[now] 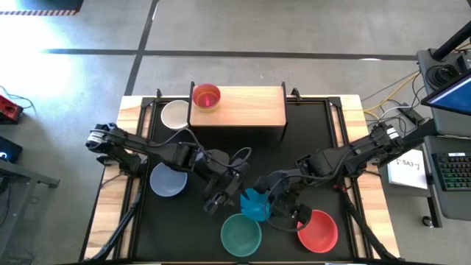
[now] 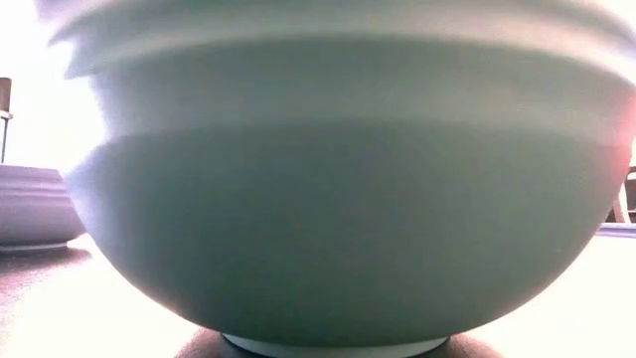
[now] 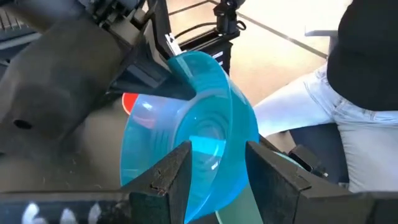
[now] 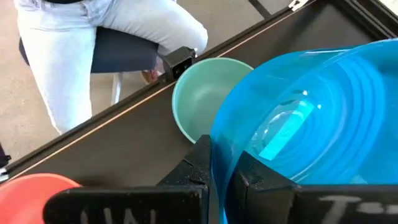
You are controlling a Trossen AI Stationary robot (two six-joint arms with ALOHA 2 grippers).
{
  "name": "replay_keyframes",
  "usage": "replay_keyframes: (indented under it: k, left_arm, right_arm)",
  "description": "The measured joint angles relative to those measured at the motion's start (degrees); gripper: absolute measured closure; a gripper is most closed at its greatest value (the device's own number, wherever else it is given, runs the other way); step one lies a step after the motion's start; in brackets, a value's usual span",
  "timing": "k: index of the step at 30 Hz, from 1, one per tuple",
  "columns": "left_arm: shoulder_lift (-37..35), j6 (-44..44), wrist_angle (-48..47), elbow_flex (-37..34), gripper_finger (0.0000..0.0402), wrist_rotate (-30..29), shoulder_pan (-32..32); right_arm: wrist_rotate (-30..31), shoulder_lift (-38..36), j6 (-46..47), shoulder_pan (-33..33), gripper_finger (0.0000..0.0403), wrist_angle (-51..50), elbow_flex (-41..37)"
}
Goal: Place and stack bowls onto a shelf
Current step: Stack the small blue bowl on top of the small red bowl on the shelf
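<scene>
A clear blue bowl (image 1: 255, 205) stands tipped on its edge above the table's near middle, between both grippers. My right gripper (image 4: 225, 171) is shut on its rim. My left gripper (image 3: 217, 177) is open, one finger on each side of the opposite part of the blue bowl (image 3: 199, 124); I cannot tell whether they touch it. The wooden shelf (image 1: 250, 110) stands at the far edge and carries a yellow bowl with a magenta one inside (image 1: 206, 96). On the table rest a white bowl (image 1: 175, 114), a lavender-blue bowl (image 1: 168, 180), a teal bowl (image 1: 241, 234) and a red bowl (image 1: 318, 230). My right gripper pinches the blue bowl's rim (image 4: 219, 146), one finger inside the bowl and one outside its wall. The fingers reach it from the table's right side. The bowl is tilted onto its edge with its opening turned sideways; whether it is lifted clear cannot be seen.
The teal bowl (image 2: 338, 199) fills the low view, with the lavender-blue bowl (image 2: 30, 209) to its left. A seated person in light jeans (image 4: 106, 37) is just beyond the table's near edge. The shelf board has bare room right of the magenta bowl.
</scene>
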Motion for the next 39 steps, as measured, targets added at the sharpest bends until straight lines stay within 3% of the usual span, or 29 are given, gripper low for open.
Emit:
replay_keyframes:
  k: [7, 13, 25, 32, 39]
  left_arm:
    - [0.20, -0.71, 2.18, 0.02, 0.0279, 5.92, -0.55]
    - [0.20, -1.96, 2.89, 0.02, 0.0301, 6.21, -0.55]
    - [0.14, -6.28, 2.88, 0.02, 0.0391, 8.98, -0.59]
    - [0.07, -6.48, 2.75, 0.09, 0.0399, 10.97, -0.55]
    - [0.07, -6.02, 1.79, 0.07, 0.0401, 10.94, -0.55]
  right_arm:
    - [0.65, -0.35, -2.58, -0.04, 0.0394, 0.70, 0.13]
    - [0.65, -0.37, -5.30, -0.13, 0.0394, 0.58, 0.13]
    - [0.34, -0.37, -6.49, -0.42, 0.0393, 2.46, 0.09]
    - [0.40, -0.37, -6.43, -0.42, 0.0392, 2.70, 0.76]
    - [1.47, -0.52, -6.00, -0.44, 0.0346, 3.35, 0.99]
